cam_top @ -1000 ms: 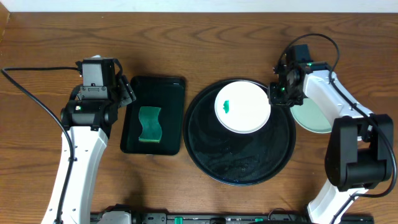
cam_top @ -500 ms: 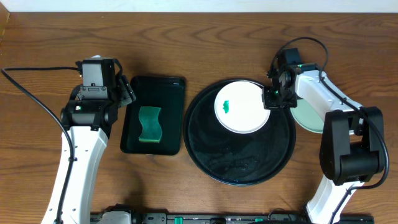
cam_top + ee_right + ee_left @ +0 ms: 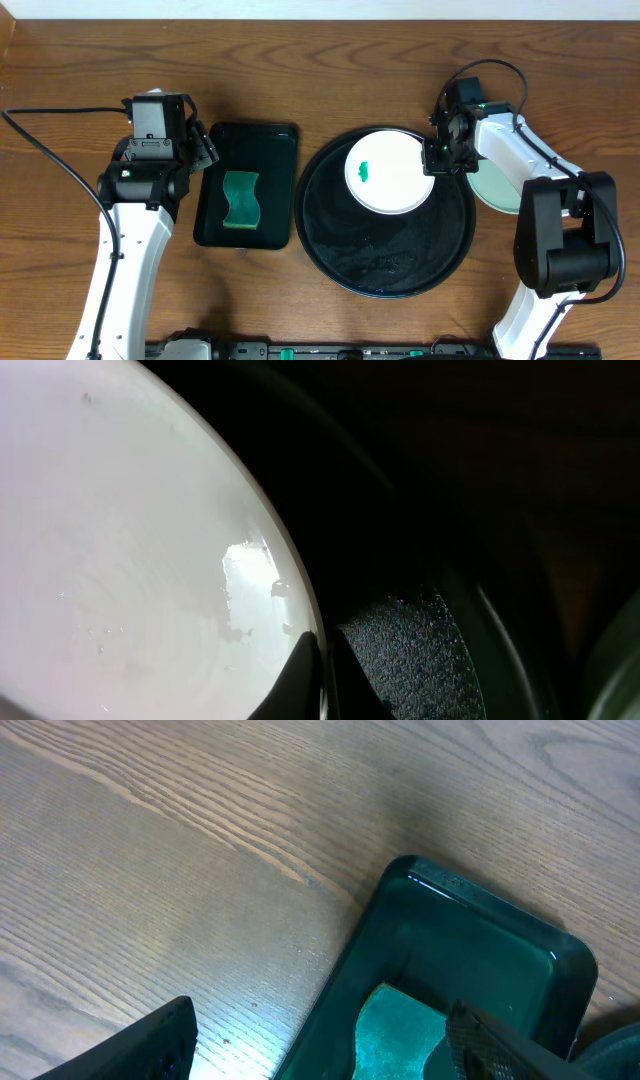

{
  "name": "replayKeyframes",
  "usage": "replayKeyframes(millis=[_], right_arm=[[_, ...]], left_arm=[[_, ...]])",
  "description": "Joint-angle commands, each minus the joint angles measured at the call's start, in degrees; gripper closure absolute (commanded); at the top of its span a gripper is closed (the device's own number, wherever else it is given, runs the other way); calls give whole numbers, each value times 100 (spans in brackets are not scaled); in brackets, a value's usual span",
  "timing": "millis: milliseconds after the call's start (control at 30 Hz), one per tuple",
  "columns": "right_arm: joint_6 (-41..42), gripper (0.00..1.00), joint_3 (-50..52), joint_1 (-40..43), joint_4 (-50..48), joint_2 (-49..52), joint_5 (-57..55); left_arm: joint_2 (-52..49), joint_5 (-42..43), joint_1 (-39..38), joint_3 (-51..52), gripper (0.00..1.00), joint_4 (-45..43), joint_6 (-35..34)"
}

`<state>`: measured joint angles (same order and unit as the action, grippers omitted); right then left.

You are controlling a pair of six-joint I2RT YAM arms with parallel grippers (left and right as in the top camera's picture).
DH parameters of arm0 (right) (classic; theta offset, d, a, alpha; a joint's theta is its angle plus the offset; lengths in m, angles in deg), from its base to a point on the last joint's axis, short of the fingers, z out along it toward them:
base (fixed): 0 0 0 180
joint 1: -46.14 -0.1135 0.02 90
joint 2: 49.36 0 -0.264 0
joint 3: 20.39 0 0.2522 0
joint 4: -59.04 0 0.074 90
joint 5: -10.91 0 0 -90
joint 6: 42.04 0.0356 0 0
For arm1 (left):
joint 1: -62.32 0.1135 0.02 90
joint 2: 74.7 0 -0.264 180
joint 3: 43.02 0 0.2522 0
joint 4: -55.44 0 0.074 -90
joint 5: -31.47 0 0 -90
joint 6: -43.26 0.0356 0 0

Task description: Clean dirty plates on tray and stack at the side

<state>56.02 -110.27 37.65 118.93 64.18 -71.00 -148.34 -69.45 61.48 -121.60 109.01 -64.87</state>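
On the black tray [image 3: 392, 272], the right pincer [image 3: 433, 160] clenches the white plate [image 3: 388, 178] by its rim, while the left pincer [image 3: 205, 148] hangs released.

Both arms over the table — one gripper open, one closed.
The left arm [image 3: 125, 250] reached forward along its side, left gripper [image 3: 206, 148] spread wide, empty. The right arm [image 3: 520, 150] folded inward from its base — right gripper [image 3: 437, 160] pinched shut on the white plate [image 3: 388, 178] at its rim.
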Motion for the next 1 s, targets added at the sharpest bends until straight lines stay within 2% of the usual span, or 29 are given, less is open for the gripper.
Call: replayKeyframes(millis=[0, 100, 133, 167, 233, 367, 433, 967], right_arm=[[-42, 99, 17, -28, -11, 2, -140], [-42, 99, 17, -28, -11, 2, -140], [-42, 95, 17, -28, -11, 2, -140], [-42, 86, 17, -28, -11, 2, -140], [-42, 81, 17, -28, -13, 2, -140], [-42, 90, 17, -28, -28, 2, -140], [-42, 99, 17, -26, -57, 2, -140], [-42, 99, 15, -20, -111, 2, 120]], left_arm=[[-9, -116, 17, -90, 20, -2, 11], [-9, -116, 17, -87, 20, -2, 11], [-9, -116, 17, -87, 20, -2, 11], [-9, -116, 17, -90, 20, -4, 11], [-9, -116, 17, -90, 20, -2, 11], [-9, -116, 17, -87, 20, -2, 11], [-9, -116, 17, -87, 20, -2, 11], [-9, -116, 17, -90, 20, -2, 11]])
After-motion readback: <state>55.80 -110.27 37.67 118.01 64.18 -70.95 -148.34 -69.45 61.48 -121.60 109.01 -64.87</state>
